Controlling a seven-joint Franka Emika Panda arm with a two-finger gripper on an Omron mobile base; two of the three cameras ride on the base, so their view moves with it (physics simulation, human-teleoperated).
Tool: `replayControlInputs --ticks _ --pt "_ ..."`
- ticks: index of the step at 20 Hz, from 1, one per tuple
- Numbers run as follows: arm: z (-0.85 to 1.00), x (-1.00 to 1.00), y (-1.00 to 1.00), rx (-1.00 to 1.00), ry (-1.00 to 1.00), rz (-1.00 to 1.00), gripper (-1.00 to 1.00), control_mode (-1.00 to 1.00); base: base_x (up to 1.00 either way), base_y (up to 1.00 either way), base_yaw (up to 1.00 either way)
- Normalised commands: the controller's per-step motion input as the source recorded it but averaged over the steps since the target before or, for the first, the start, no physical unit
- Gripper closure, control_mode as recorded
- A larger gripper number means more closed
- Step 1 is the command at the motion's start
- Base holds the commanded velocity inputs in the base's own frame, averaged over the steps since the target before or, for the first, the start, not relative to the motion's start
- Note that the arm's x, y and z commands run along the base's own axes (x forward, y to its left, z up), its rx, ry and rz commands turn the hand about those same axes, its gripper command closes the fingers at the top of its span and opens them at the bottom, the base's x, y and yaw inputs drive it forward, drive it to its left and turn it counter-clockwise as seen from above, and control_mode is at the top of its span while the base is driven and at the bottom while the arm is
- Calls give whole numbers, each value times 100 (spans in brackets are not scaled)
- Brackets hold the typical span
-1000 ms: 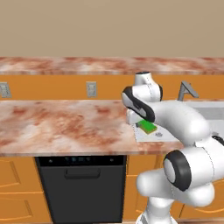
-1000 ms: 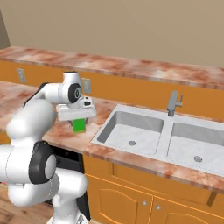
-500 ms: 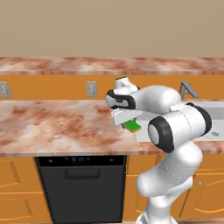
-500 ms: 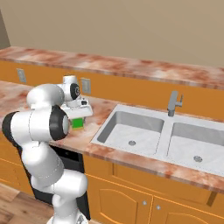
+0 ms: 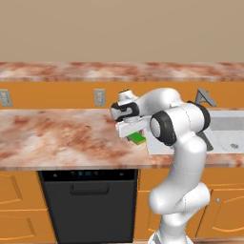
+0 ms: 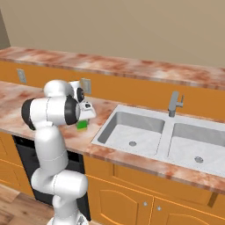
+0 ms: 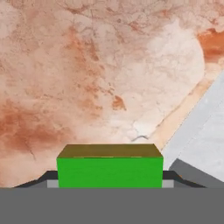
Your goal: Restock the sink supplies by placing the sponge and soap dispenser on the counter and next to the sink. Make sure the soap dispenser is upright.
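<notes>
Swinging further left since half a second ago, the arm has folded its elbow up in front of the sink [image 6: 151, 134], and the gripper [image 5: 132, 132] hangs low over the counter [image 5: 57, 136] just left of the basin's rim. Its jaws are clamped on the sponge [image 7: 109, 171], one dark tip pressing each end of the green block in the hand view. From the left base view the sponge [image 5: 137, 138] peeks out below the hand, close above the marbled stone. Faucet [image 6: 175, 104] stands behind the basins, well apart from the hand. Wall outlet [image 5: 99, 96] sits on the backsplash behind, and a black dishwasher [image 5: 88, 202] fills the cabinet front below.
</notes>
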Motion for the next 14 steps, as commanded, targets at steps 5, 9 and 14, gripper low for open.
replayControlInputs --ticks 5,9,14 --pt "-43 10 -36 0 -3 0 100 -100 0 0 0" --pt "-24 15 -37 1 0 0 100 -100 0 0 0" --pt "-29 46 14 0 0 0 -100 -100 0 0 0"
